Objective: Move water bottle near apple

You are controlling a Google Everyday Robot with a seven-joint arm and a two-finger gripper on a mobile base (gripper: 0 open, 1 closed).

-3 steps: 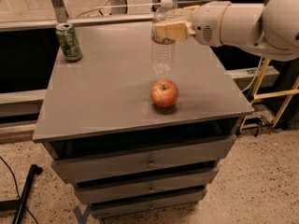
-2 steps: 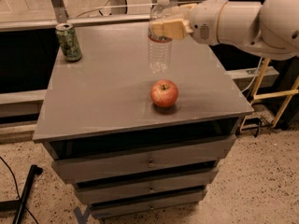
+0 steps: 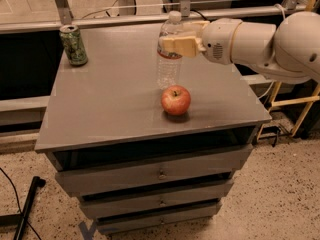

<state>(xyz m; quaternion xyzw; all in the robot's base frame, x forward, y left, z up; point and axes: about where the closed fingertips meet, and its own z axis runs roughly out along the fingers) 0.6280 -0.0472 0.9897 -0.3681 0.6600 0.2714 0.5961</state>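
The gripper (image 3: 173, 45) is out over the back half of the worktop (image 3: 110, 101), its tan fingers (image 3: 181, 47) clamped round the upper part of the water bottle (image 3: 168, 72), just under the white cap. The bottle is upright, clear ribbed body hanging down below the grip. Whether its base sits on the grey surface or just above it, I cannot tell. Right in front of it, on the side towards the camera, is the apple (image 3: 176, 100), red with yellowish patches and stem up, and the two are very close together. The white arm (image 3: 250, 38) reaches in from the right edge, thick and rounded, level with the bottle's neck. Over at the far left corner stands a green can (image 3: 73, 45), well apart from bottle and apple. Under the worktop there is a stack of grey drawers (image 3: 160, 174), and the floor below is speckled.
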